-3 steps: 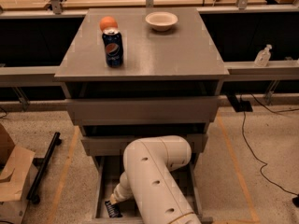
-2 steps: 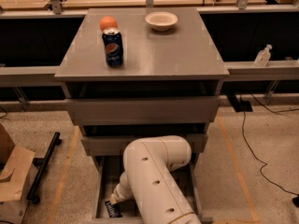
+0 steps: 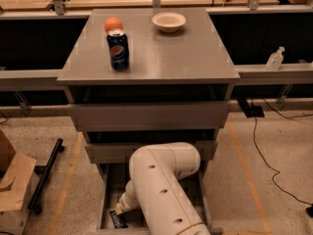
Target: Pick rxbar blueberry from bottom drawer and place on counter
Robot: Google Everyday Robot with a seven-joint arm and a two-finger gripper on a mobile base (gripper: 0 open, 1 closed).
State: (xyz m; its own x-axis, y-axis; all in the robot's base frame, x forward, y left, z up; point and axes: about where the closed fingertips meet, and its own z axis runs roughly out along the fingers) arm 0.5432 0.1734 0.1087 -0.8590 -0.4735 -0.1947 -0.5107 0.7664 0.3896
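The bottom drawer (image 3: pixel 105 199) is pulled open at the foot of the grey cabinet. The rxbar blueberry (image 3: pixel 117 220), a dark wrapper with white lettering, lies near the drawer's front left corner. My white arm reaches down into the drawer and hides most of its inside. My gripper (image 3: pixel 121 210) is at the bar's upper end, in view to the left of the arm. The counter (image 3: pixel 166 50) is the grey cabinet top above.
On the counter stand a blue Pepsi can (image 3: pixel 118 49), an orange ball (image 3: pixel 113 24) behind it and a white bowl (image 3: pixel 169 21). A cardboard box (image 3: pixel 12 185) and a black bar (image 3: pixel 45 176) lie on the floor at left. Cables (image 3: pixel 264 155) run at right.
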